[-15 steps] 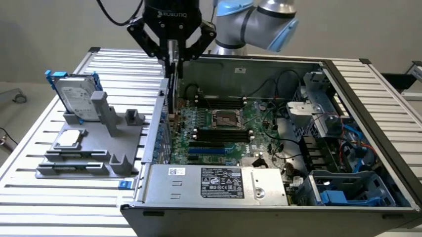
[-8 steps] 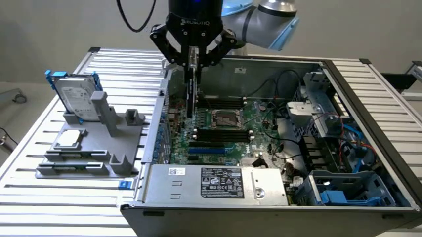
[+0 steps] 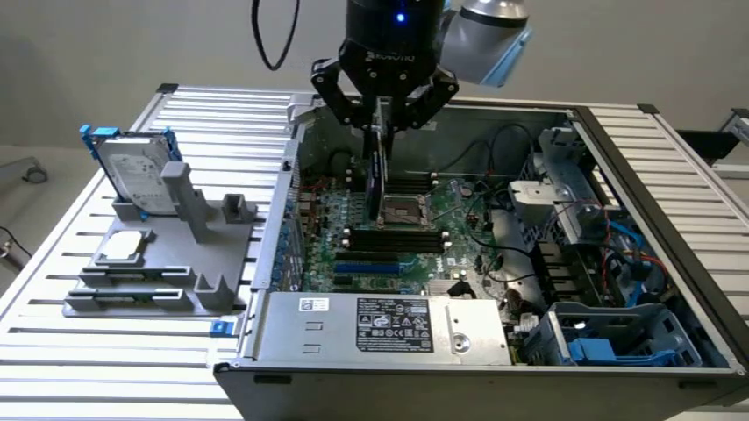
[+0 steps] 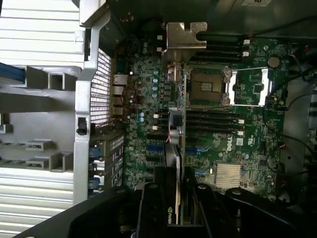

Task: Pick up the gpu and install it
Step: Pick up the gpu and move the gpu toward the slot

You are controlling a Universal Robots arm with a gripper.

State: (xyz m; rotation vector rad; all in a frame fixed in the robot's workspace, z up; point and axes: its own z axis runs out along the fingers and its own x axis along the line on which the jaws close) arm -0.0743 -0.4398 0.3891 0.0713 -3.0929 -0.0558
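gpu held over the open computer case

The gripper is clamped on the card's upper end, so the gpu hangs edge-on above the motherboard. Its silver bracket is at the end away from the fingers. The arm stands over the far left of the case, wrist pointing straight down. This step likely needs a firm grip and a slow, plumb carry, clear of cables, with the card's contact edge squared to the blue slots nearer the front.

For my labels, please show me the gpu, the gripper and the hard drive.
gpu point(image 3: 377, 180), exterior view, middle of the card.
gripper point(image 3: 381, 125), exterior view, between its fingertips.
hard drive point(image 3: 132, 175), exterior view, silver face.
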